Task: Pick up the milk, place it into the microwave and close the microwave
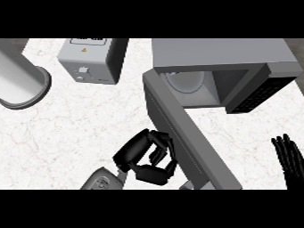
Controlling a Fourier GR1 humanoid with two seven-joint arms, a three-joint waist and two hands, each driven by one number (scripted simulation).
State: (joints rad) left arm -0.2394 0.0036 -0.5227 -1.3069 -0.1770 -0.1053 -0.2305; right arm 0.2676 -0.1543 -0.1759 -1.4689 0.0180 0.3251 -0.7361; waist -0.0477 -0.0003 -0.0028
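Beside the wide-open door (187, 133) of the grey box-shaped microwave (223, 67) on the white marble worktop (62, 129), the left hand (147, 156) curls its fingers against the door's outer face, the right hand (293, 160) rests straight-fingered right of it, and the milk carton cannot be made out.

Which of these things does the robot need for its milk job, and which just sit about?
For the job: grey microwave with open door, black left hand.
Just there: grey-white toaster, large white cylinder, resting black right hand.
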